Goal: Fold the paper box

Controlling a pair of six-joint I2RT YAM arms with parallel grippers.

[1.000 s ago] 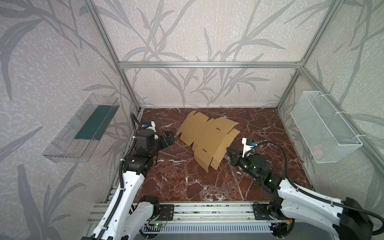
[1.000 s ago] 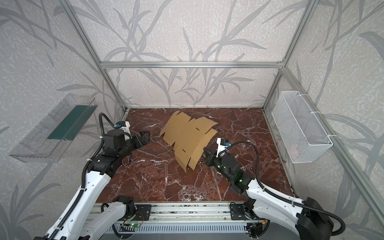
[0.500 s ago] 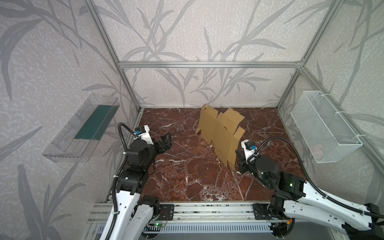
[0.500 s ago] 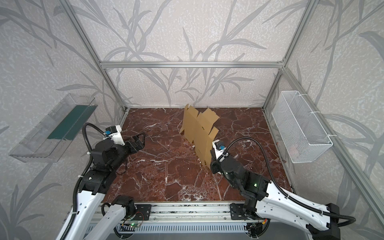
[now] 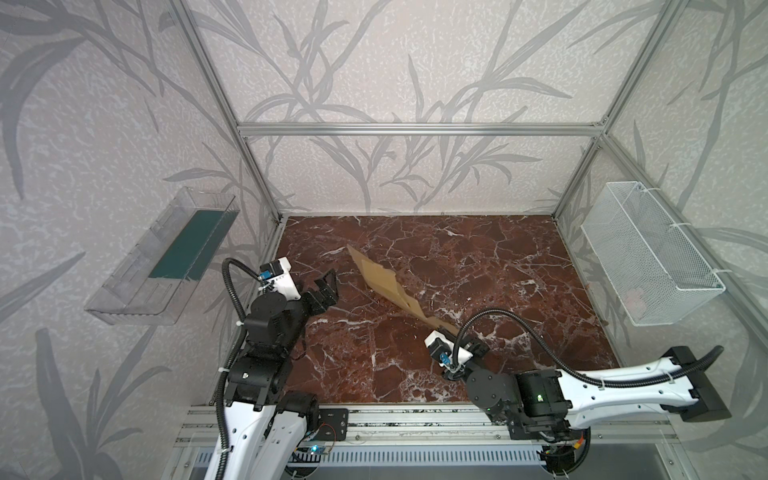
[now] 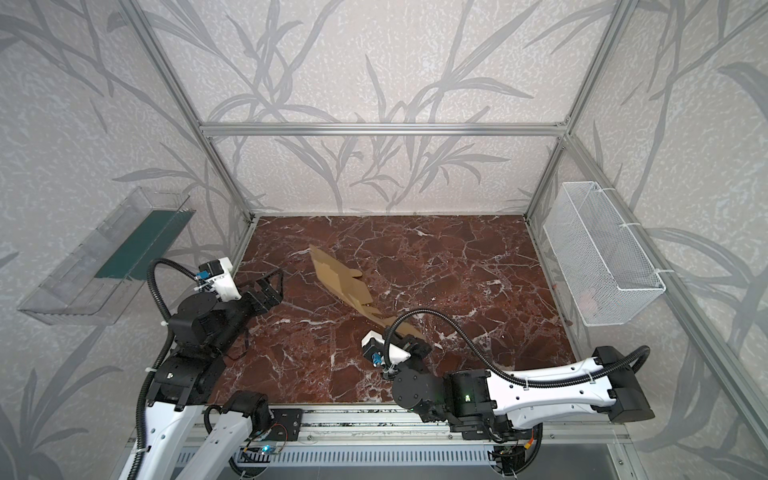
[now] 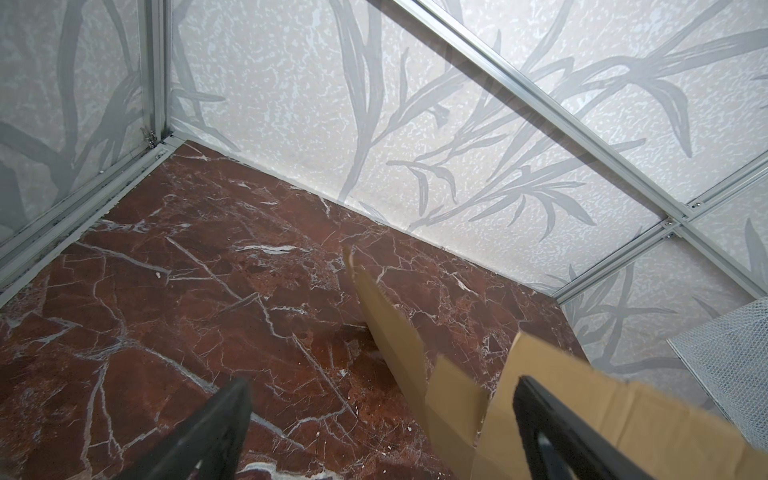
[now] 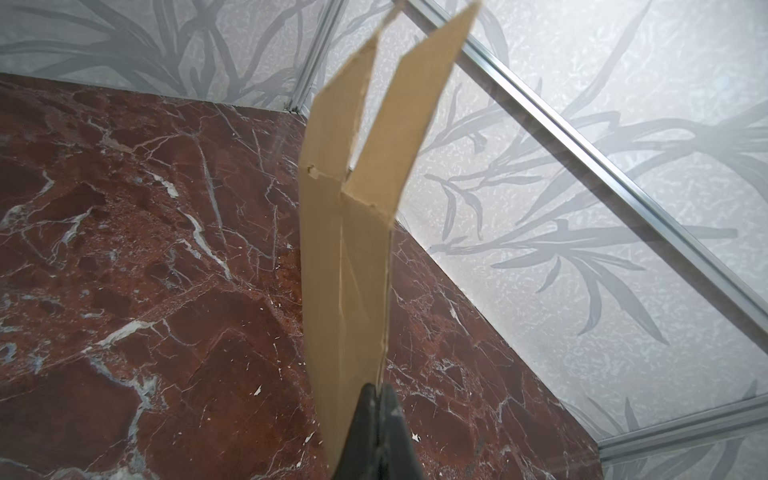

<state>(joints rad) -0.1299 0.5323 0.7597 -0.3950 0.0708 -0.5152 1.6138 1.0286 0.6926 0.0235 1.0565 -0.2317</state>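
In both top views we count one paper box (image 5: 384, 280) (image 6: 336, 282). It is an unfolded sheet turned on edge, slanting across the middle of the counter (image 5: 498, 257). There are two claws. The right claw (image 5: 446, 330) is clamped on the sheet's near end. The left claw (image 5: 326, 286) hangs spread apart, near the sheet but clear of it. One clear bin (image 5: 166, 257) hangs on the left wall and one wire basket (image 5: 648, 257) on the right, both well away from the box.

From the left wrist, the left claw (image 7: 382, 382) stands wide. One side of it crosses in front of the paper box (image 7: 582, 399).

From the right wrist, the right claw (image 8: 377, 399) is pinched on the edge of the paper box (image 8: 345, 270). The sheet blocks the middle of the view and ends in two flaps.
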